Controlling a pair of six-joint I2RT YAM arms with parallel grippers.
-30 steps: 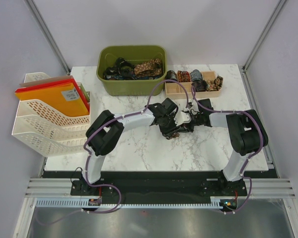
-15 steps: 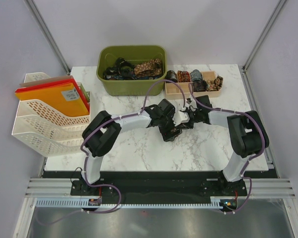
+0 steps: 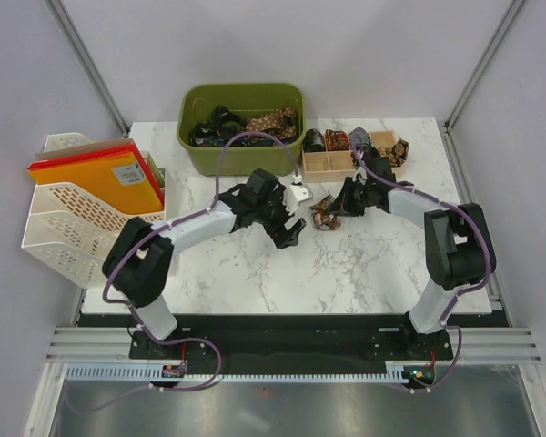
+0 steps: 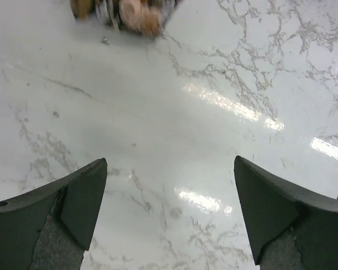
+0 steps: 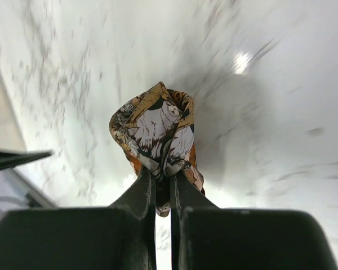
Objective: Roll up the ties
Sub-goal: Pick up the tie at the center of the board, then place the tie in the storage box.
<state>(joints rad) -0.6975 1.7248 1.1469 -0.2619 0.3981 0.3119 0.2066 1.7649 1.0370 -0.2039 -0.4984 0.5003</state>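
**Worktop** (image 3: 255, 273): white marble-look slab with grey veining, glossy, light glare in the wrist views. It is rectangular and set in a pale, plain-walled booth with slanted metal posts at the back corners.

**Bin** (image 3: 241, 162), 12 o'clock edge: olive-green plastic tub with rounded corners. It holds a loose heap of ties (image 3: 246, 126), black and brown-gold patterned.

**Tray** (image 3: 332, 166), 1 o'clock: light wood, shallow, with compartments. It holds rolled ties (image 3: 338, 140) standing side by side, dark, reddish and paisley.

**File rack** (image 3: 73, 228), 9 o'clock, overhanging the worktop's edge: white lattice plastic, tiered. It carries orange folders (image 3: 100, 177) with a red edge.

**Rolled tie** (image 5: 158, 132), just right of centre: soft printed fabric, brown-gold and cream paisley on dark, bunched into a small rounded coil. It is near the worktop; whether it touches is unclear.

**Right fingers** (image 5: 138, 197): dark and tapered, clamped on the coil's right side.

**Left fingers** (image 4: 73, 197): dark and wedge-shaped, spread wide over bare marble and holding nothing. They sit at 9 o'clock of the coil, apart from it.
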